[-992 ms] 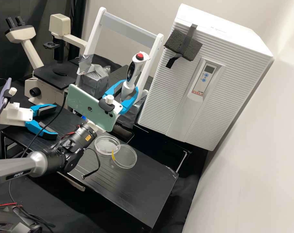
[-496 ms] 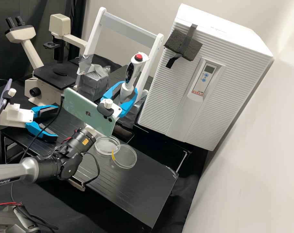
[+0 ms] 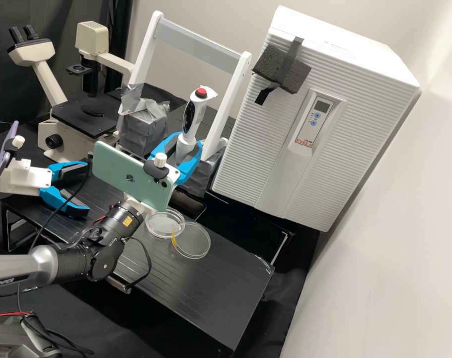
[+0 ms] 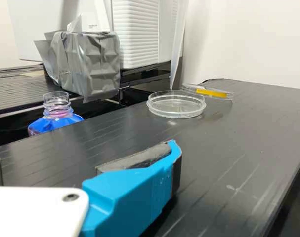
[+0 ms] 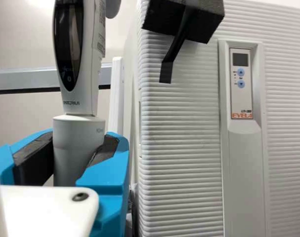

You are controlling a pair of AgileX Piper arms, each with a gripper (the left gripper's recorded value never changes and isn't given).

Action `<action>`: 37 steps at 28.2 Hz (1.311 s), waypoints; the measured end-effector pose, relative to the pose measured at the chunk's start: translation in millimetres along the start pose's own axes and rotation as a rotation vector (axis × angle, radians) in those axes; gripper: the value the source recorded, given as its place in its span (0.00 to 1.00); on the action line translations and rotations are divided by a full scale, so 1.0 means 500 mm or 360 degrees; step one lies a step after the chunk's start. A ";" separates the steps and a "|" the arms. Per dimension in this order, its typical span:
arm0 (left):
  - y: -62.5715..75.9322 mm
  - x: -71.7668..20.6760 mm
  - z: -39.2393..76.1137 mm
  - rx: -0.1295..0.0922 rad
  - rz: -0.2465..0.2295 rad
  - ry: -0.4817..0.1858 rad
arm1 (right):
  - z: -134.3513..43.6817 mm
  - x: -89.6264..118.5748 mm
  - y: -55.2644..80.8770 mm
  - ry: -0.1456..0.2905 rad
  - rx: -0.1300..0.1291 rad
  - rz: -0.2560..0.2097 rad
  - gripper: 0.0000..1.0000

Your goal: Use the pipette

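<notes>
The right gripper [image 3: 181, 152] is clamped on the lower barrel of the white pipette [image 3: 189, 115], which it holds upright over the far side of the black bench [image 3: 206, 293], its red button on top. In the left wrist view, the pipette's clear tip [image 4: 177, 44] hangs down and ends just above the bench, by the far rim of an open petri dish [image 3: 164, 222]. A second clear dish [image 3: 191, 240], marked with a yellow strip, lies touching the first on its right. A green phone [image 3: 129, 176] rides on the right arm's wrist. The left gripper [image 3: 77, 189] hovers low at the bench's left end, fingers apart and holding nothing. Near it stands an open bottle of pink liquid [image 4: 56, 117]. A grey taped box [image 3: 142, 124] and a microscope [image 3: 49, 99] stand at the far left, a white ribbed cabinet [image 3: 310, 114] on the right.
</notes>
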 end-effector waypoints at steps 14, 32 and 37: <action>0.000 0.000 0.000 0.0000 0.0000 -0.0001 | 0.003 0.002 -0.003 -0.0008 0.0008 -0.0010 0.00; 0.160 -0.020 -0.022 0.0053 0.0443 0.0059 | -0.082 0.084 -0.037 0.0181 0.0033 -0.0080 0.00; 0.183 -0.023 -0.033 0.0041 0.0499 0.0119 | -0.112 0.162 -0.063 0.0153 -0.0010 -0.0185 0.00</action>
